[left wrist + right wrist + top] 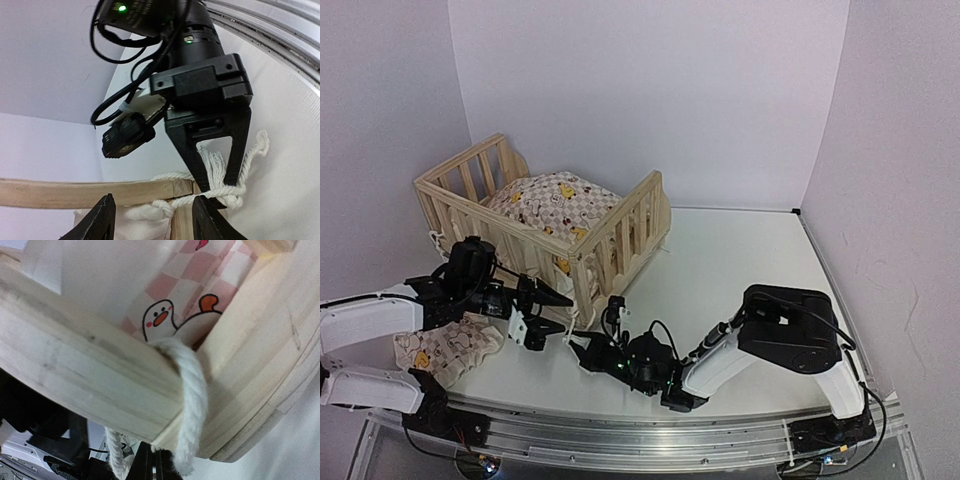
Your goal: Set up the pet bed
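The pet bed's pine frame (620, 225) stands at the back left with the checked duck cushion (555, 200) lying inside it. Both grippers meet at its near corner. My left gripper (563, 312) (155, 220) is open, its fingers either side of the white tie string (175, 200) without touching it. The string wraps round the rail and post (192, 390). My right gripper (578, 343) (220, 194) (159, 466) is shut at the string's knot, with a frayed end (215, 162) showing behind its fingers.
A second checked duck pillow (445, 345) lies on the table under my left arm, near the front left edge. White walls close in the back and both sides. The right arm's base (821, 421) sits at the front right.
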You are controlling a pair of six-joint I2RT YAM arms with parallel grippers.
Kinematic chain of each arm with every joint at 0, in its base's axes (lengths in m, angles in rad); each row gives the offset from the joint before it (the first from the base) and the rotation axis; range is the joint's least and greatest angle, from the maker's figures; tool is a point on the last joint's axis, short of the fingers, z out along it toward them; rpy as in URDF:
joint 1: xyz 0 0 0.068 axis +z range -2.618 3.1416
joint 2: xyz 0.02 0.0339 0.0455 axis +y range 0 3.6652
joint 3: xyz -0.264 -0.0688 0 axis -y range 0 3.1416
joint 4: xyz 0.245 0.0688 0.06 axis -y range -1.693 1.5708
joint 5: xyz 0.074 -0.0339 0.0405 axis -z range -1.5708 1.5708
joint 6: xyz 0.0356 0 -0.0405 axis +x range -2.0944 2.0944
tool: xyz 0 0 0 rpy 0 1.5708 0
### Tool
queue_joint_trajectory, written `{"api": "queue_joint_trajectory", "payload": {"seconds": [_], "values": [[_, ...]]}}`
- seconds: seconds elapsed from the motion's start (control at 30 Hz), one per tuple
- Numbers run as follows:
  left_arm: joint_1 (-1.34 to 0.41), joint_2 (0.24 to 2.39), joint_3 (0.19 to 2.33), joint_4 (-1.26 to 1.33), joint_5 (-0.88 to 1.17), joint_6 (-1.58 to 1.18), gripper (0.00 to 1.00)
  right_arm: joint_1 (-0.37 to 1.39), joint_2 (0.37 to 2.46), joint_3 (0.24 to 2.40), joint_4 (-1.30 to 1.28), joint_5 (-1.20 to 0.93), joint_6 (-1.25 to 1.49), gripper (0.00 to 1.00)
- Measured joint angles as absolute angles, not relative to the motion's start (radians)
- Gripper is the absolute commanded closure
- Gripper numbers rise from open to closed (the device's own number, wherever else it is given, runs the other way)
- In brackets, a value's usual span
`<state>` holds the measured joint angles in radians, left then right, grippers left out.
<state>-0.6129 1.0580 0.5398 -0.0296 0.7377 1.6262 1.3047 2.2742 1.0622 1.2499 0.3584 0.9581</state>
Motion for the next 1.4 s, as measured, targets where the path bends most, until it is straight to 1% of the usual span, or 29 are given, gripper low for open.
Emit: {"api": "queue_joint_trajectory", "payload": {"seconds": [0.07, 0.1, 0.13, 0.17, 0.3, 0.4, 0.57, 0.73, 0.9, 1.07, 1.13, 1.2, 1.27, 1.4], "values": [[-0.598, 1.037, 0.579, -0.114, 0.740, 1.568, 0.60, 1.302, 2.280, 1.062, 1.249, 0.358, 0.961, 1.00], [-0.591, 1.032, 0.590, -0.138, 0.740, 1.547, 0.64, 1.301, 2.282, 1.062, 1.250, 0.358, 0.962, 1.00], [-0.585, 1.026, 0.602, -0.169, 0.742, 1.519, 0.65, 1.301, 2.283, 1.062, 1.250, 0.358, 0.963, 1.00], [-0.580, 1.022, 0.605, -0.195, 0.744, 1.498, 0.65, 1.300, 2.283, 1.062, 1.250, 0.358, 0.963, 1.00], [-0.574, 1.018, 0.581, -0.249, 0.754, 1.425, 0.61, 1.300, 2.284, 1.062, 1.255, 0.355, 0.962, 1.00], [-0.574, 1.053, 0.531, -0.251, 0.755, 1.400, 0.67, 1.300, 2.284, 1.063, 1.256, 0.351, 0.962, 1.00], [-0.574, 1.142, 0.516, -0.196, 0.730, 1.304, 0.69, 1.300, 2.284, 1.063, 1.256, 0.349, 0.959, 1.00], [-0.574, 1.148, 0.515, -0.128, 0.719, 1.252, 0.77, 1.300, 2.284, 1.063, 1.257, 0.347, 0.955, 1.00], [-0.575, 1.148, 0.510, -0.110, 0.711, 1.259, 0.74, 1.300, 2.284, 1.063, 1.257, 0.347, 0.949, 1.00], [-0.578, 1.170, 0.499, -0.105, 0.695, 1.288, 0.76, 1.300, 2.284, 1.063, 1.257, 0.347, 0.945, 1.00], [-0.580, 1.179, 0.499, -0.105, 0.695, 1.293, 0.82, 1.300, 2.284, 1.063, 1.257, 0.347, 0.944, 1.00], [-0.583, 1.181, 0.499, -0.103, 0.694, 1.302, 0.92, 1.300, 2.284, 1.062, 1.255, 0.345, 0.944, 1.00], [-0.585, 1.181, 0.499, -0.099, 0.693, 1.311, 1.00, 1.300, 2.284, 1.062, 1.251, 0.345, 0.944, 1.00], [-0.586, 1.180, 0.499, -0.103, 0.688, 1.311, 1.00, 1.297, 2.284, 1.062, 1.250, 0.347, 0.944, 1.00]]}}
